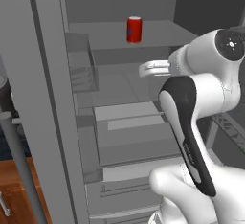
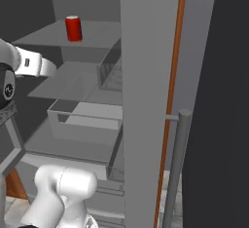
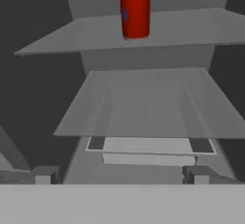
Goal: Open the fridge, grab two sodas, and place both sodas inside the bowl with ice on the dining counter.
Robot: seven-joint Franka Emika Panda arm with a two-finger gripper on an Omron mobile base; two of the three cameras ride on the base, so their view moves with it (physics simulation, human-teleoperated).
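A: Where is the soda can point(image 3: 135, 11) located?
B: Upright on the upper shelf point(image 3: 191, 29) of the opened fridge point(image 1: 52, 98).
A: And the gripper point(image 3: 119, 173)?
B: Jaws are spread wide, nothing held, well short of the can.

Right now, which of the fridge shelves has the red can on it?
The top shelf: the red can stands upright there, while the lower shelf below carries no can.

Left and right base views: behind the arm, looking close into the open fridge point(image 1: 119, 122), sharing its shelves and red can point(image 2: 73, 28). Hand view: tilted down, facing the same can from slightly above.
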